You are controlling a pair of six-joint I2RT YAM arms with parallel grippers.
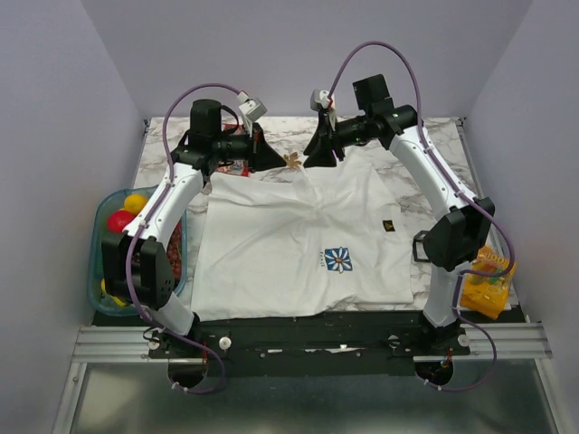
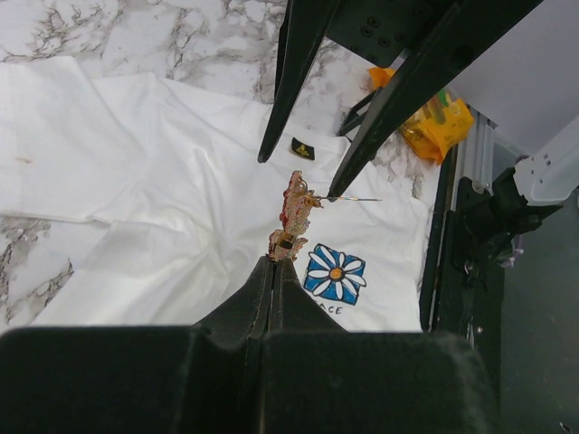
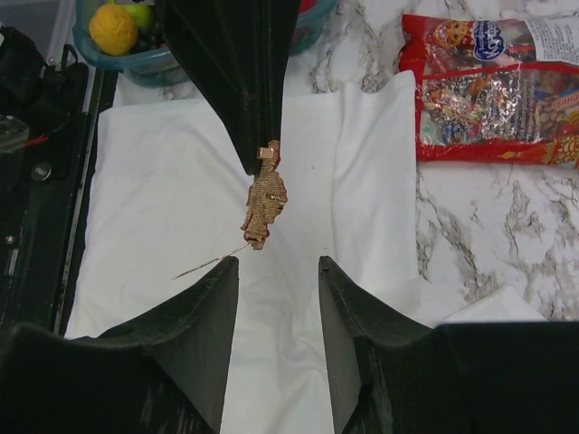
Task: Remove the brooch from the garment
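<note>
Top external: high at the near edge, looking down on the whole table; wide. Wrist cams sit close, facing each other, roughly level I think; both share the brooch and the garment below.

**A:** Any room around the brooch?

**B:** Hardly. It hangs between the left gripper, which is clamped on it, and the right gripper, whose fingers are parted. The two are tip to tip.

**A:** And out to the sides?

**B:** The bare marble of the table at the far right is free. A snack packet lies beside the left gripper, a fruit bin lines the left edge, and a yellow plastic bag sits in the near right corner.
</note>
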